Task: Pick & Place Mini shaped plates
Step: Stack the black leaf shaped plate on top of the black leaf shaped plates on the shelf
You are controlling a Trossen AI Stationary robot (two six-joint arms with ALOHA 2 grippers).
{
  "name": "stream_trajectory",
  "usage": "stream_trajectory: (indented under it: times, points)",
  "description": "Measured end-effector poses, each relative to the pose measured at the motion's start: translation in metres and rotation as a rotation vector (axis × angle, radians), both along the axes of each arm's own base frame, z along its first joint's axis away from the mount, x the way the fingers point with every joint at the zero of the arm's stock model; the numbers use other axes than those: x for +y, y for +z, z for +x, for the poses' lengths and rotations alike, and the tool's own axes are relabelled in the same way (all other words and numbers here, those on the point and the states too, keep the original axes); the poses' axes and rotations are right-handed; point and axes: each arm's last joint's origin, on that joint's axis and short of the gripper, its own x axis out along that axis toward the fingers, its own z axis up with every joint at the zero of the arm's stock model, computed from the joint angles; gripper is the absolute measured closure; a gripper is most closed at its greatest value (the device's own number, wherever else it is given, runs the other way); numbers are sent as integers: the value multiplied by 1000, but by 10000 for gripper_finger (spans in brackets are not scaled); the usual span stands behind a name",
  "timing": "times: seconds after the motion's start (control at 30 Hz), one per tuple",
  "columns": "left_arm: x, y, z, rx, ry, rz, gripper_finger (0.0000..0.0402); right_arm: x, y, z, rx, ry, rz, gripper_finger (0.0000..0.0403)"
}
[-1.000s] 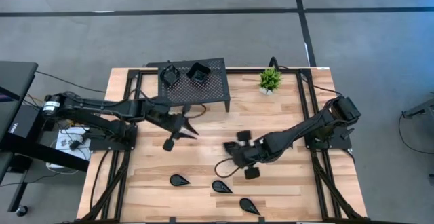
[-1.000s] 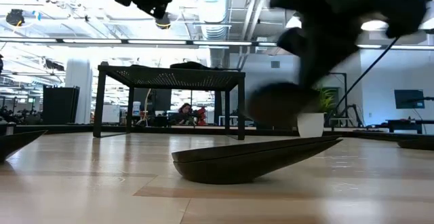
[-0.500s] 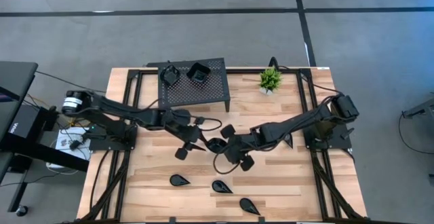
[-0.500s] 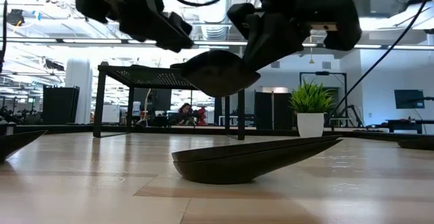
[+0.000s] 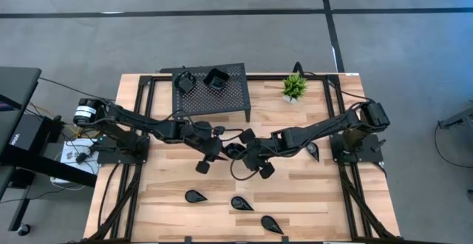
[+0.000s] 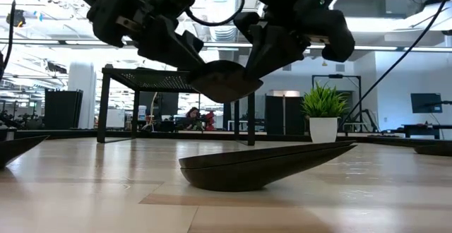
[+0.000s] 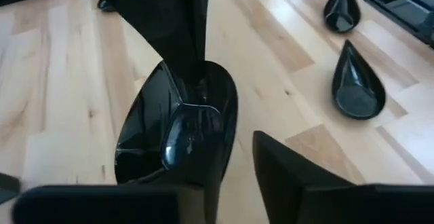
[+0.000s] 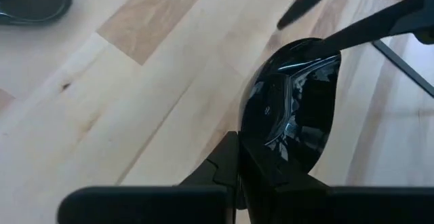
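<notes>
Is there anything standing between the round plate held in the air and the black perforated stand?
Nothing visible. The round plate hangs above bare wood between the left tool and the right tool, and the table stretch toward the perforated stand shows no object.

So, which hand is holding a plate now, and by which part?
The right hand pinches the roundish black plate by its rim, above the table; the left hand meets its opposite edge.

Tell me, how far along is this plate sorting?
Two plates sit on the stand. One plate hangs mid-air between the right gripper and left gripper, apparently a handover. Four teardrop plates are still on the table.
</notes>
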Motion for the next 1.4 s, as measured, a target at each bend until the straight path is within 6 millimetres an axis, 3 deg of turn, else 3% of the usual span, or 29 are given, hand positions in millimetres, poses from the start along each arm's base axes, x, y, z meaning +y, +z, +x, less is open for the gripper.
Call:
stream_trajectory:
  times: [0.23, 0.83, 1.17, 1.3, 1.4]
  points:
    - [2, 0, 0, 2, 12, 6, 390, 0, 1, 1, -19, 1, 2, 397]
    - [2, 0, 0, 3, 34, -3, 395, 2, 5, 3, -40, -11, 5, 318]
    - [-5, 5, 2, -33, 51, -64, 393, 15, 57, 9, -86, -152, -223, 305]
    - [-10, 11, 3, -79, 96, -53, 395, 17, 88, -3, -31, -230, -365, 305]
    - [-8, 19, 2, -119, 129, -39, 395, 14, 112, -24, -19, -317, -395, 305]
